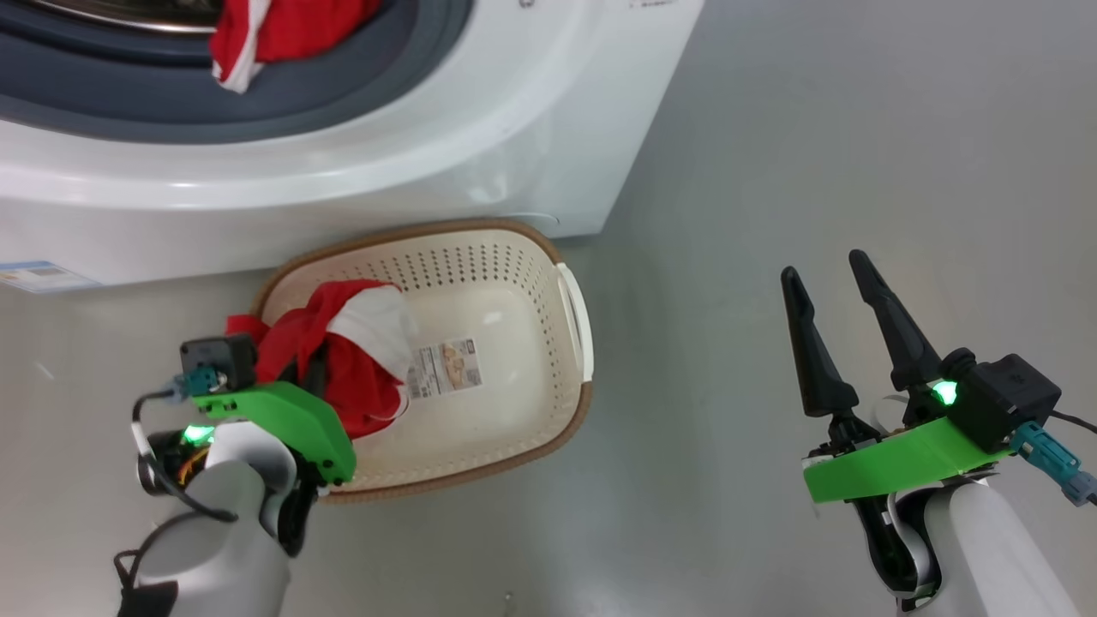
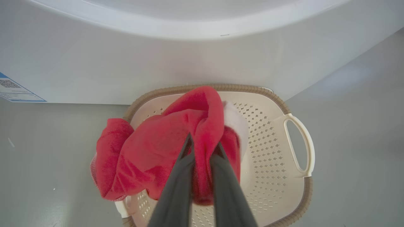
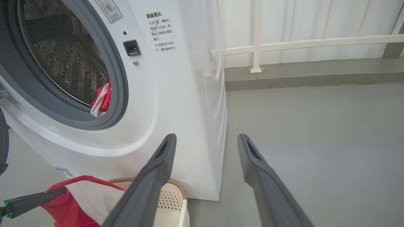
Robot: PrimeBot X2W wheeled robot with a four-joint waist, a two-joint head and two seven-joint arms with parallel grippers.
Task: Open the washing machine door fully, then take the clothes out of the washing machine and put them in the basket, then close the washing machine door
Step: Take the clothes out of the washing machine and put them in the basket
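While the washing machine (image 1: 343, 171) stands with one red garment (image 1: 283, 34) draped over its grey gasket (image 1: 171, 94), you have the basket (image 1: 531, 343) on the floor (image 1: 814, 128) against its front; your left gripper (image 2: 204, 141) is clenched on a second red garment (image 2: 157, 151) hanging into the basket's left end, and your right gripper (image 1: 823, 264) hangs spread, empty, well right.
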